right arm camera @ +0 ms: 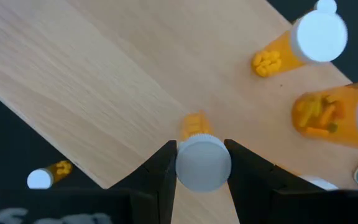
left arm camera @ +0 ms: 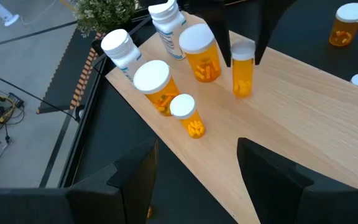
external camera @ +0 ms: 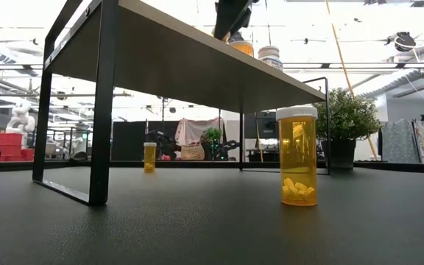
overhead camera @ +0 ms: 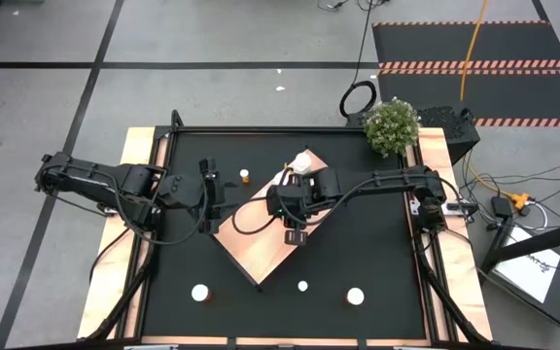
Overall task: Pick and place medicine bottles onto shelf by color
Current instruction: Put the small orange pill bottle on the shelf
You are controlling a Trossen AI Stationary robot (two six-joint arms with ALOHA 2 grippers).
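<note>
Right gripper (right arm camera: 202, 163) is clenching the white cap of an orange pill bottle (left arm camera: 243, 67), holding it upright on the pale wood shelf (overhead camera: 261, 243), which is sitting diagonally mid-table on the black mat (overhead camera: 377, 243). Bottle base looks to be touching the board, just beside the cluster at the shelf's far end: three more orange white-capped bottles (left arm camera: 194, 116) and two white bottles (left arm camera: 123, 51). Left gripper (left arm camera: 197, 174) is hanging over the shelf's near edge, fingers (left arm camera: 272, 180) spread, grasping nothing. Loose bottles are standing on the mat: one orange bottle (overhead camera: 245, 176) beside the left arm, three more along the front edge, one of them (external camera: 298, 156) looming close in the low view. Potted plant (overhead camera: 393, 124) is sitting at the far right corner.
</note>
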